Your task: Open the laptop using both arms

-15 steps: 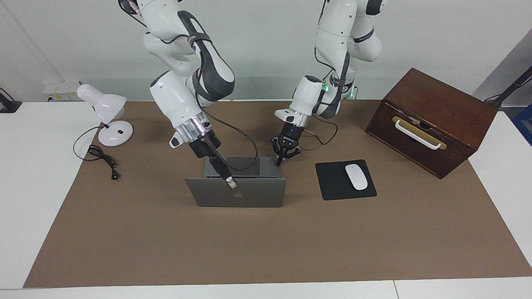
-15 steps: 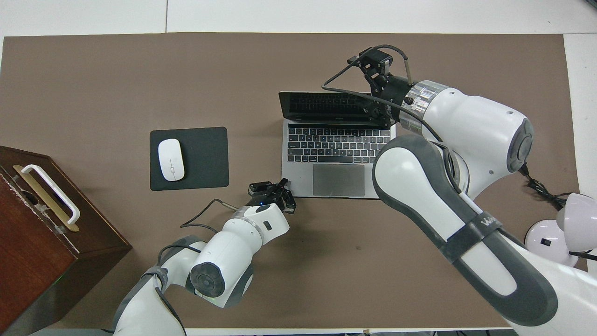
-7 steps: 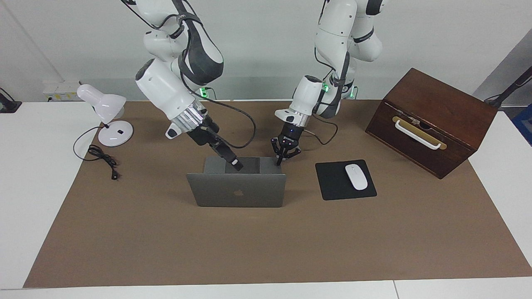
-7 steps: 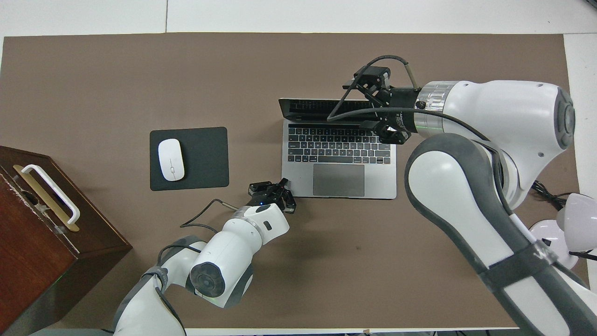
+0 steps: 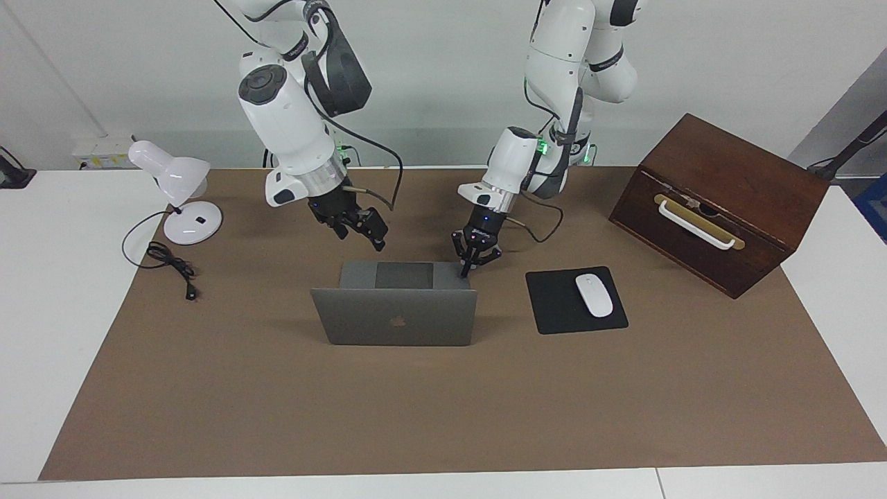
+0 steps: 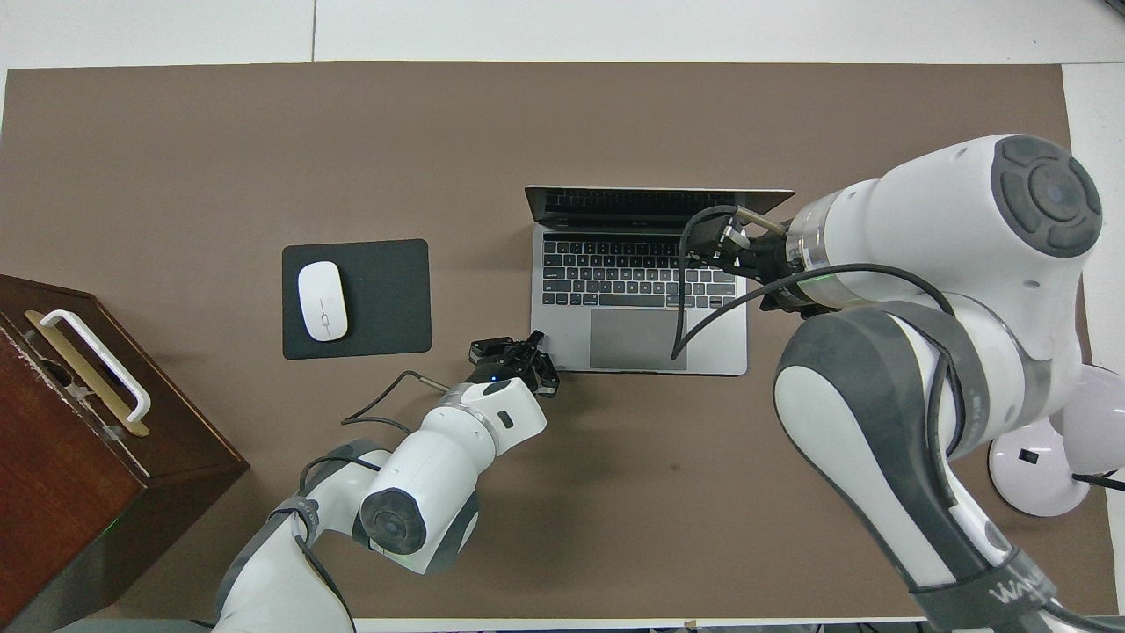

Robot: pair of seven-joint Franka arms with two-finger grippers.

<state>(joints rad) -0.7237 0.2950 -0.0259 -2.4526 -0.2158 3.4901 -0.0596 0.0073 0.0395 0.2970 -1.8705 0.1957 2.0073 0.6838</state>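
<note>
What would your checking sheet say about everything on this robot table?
Surface: brown paper mat on a white table.
Job's things: thin silver-grey metal laptop, open, lid upright, dark keyboard facing the robots.
Clutter: flat black mouse pad carrying an oval white mouse; white desk lamp; dark brown wooden box with a white handle.
Tools: left tool shut, tips at the laptop base's corner; right tool open, raised over the keyboard, holding nothing.
Cables: lamp's black cord coiled beside the lamp; black robot cables looping near each tool.
Surroundings: plain white wall.
</note>
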